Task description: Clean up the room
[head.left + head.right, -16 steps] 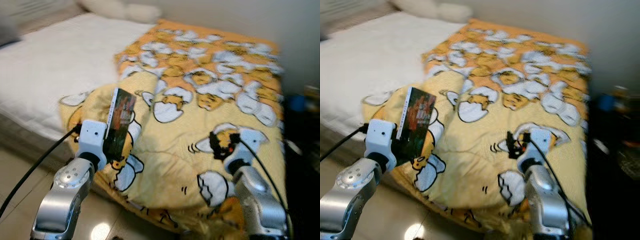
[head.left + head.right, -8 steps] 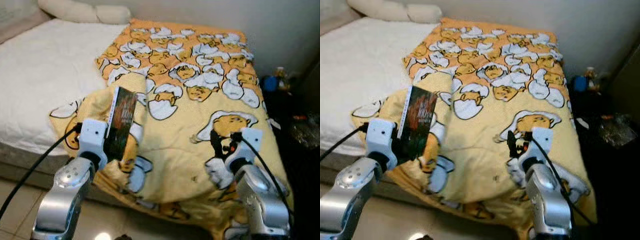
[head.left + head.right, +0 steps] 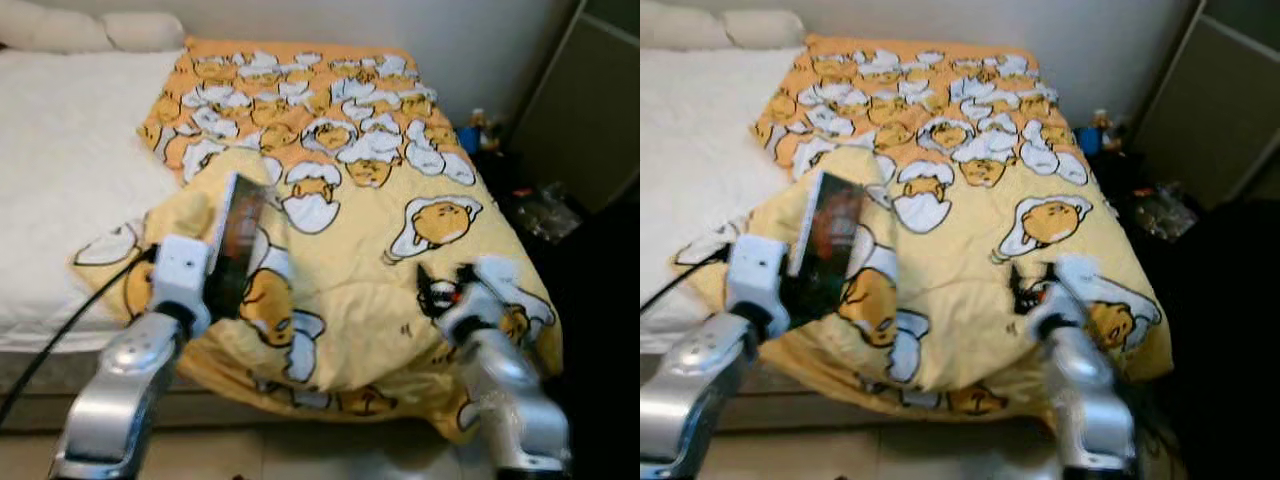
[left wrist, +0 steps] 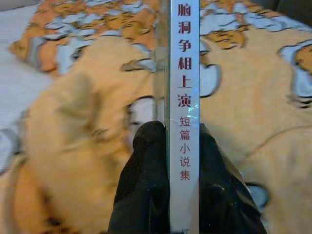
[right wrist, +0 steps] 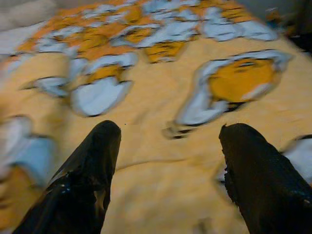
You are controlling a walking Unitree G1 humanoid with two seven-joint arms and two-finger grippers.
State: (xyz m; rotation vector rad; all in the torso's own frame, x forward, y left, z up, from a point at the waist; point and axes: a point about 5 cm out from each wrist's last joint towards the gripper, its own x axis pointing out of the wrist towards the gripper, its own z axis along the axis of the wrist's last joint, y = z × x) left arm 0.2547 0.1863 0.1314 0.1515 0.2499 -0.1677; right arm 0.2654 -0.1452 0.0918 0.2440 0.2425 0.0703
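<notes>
Carrying a book, with the tidying judged barely begun.
Nearest, the left gripper (image 3: pixel 225 290) was clamped on an upright book (image 3: pixel 240 235), while the right gripper (image 5: pixel 165 170) hung spread and empty over the rumpled yellow blanket (image 3: pixel 370 270); farther off, the bed (image 3: pixel 60 170) was unmade and clutter (image 3: pixel 545 205) sat beside it.

Soft indoor light, motion blur, dark right edge.

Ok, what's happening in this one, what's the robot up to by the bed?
The robot stands at the bed's edge. Its left gripper holds a book upright by the spine, fingers clamped on either side. The right gripper is open above the yellow cartoon-print blanket, holding nothing.
</notes>
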